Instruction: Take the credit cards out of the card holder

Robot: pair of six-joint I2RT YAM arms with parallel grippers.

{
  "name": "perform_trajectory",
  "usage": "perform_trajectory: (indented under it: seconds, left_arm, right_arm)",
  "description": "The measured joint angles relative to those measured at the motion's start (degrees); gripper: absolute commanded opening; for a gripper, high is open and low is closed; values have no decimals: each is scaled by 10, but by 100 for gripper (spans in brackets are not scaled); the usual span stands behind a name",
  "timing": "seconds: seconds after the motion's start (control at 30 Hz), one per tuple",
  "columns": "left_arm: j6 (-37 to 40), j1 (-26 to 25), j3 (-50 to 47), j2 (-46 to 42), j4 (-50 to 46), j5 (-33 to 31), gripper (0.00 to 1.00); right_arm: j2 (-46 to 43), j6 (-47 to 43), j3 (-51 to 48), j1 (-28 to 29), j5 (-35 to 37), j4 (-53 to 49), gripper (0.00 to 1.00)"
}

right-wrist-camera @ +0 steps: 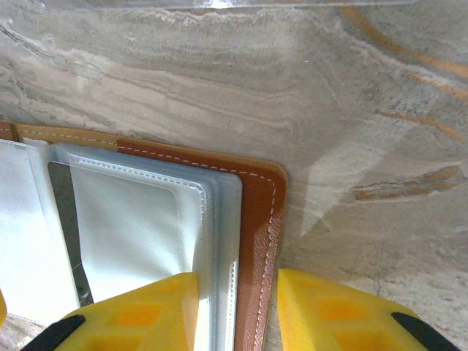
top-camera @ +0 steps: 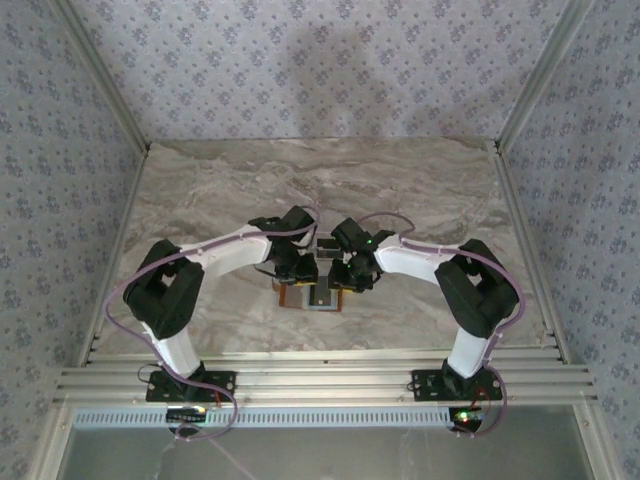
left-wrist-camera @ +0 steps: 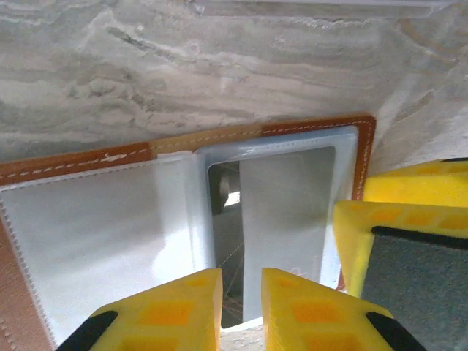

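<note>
1. Top view: both arms meet over the middle of the table point(top-camera: 200, 190). The holder point(top-camera: 287, 298) lies open, directly under the left gripper point(top-camera: 300, 268) and right gripper point(top-camera: 350, 272). I judge that extraction is in hand and no card is drawn yet.
2. Left wrist: the fingers stand a narrow gap apart over the near edge of a clear sleeve point(left-wrist-camera: 344, 146). A dark card point(left-wrist-camera: 289, 212) sits in that sleeve just ahead. They pinch nothing.
3. Right wrist: the fingers are apart and straddle the holder's right leather edge, one over the sleeves and one over bare table. Nothing is clamped.
4. Next move, in my judgement: the right gripper pins the holder while the left catches the card's edge and draws it out without dragging the sleeve.
</note>
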Motion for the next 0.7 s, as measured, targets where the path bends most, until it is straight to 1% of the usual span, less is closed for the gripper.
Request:
perform_trajectory:
  seconds: [0.4, 0.7]
  left_arm:
    - [-4, 4, -20, 27, 36, 61, 23]
    - [-8, 11, -32, 34, 46, 68, 24]
  right_arm:
    - [0, -4, 1, 0, 0, -1, 34]
    - [0, -5, 1, 0, 0, -1, 34]
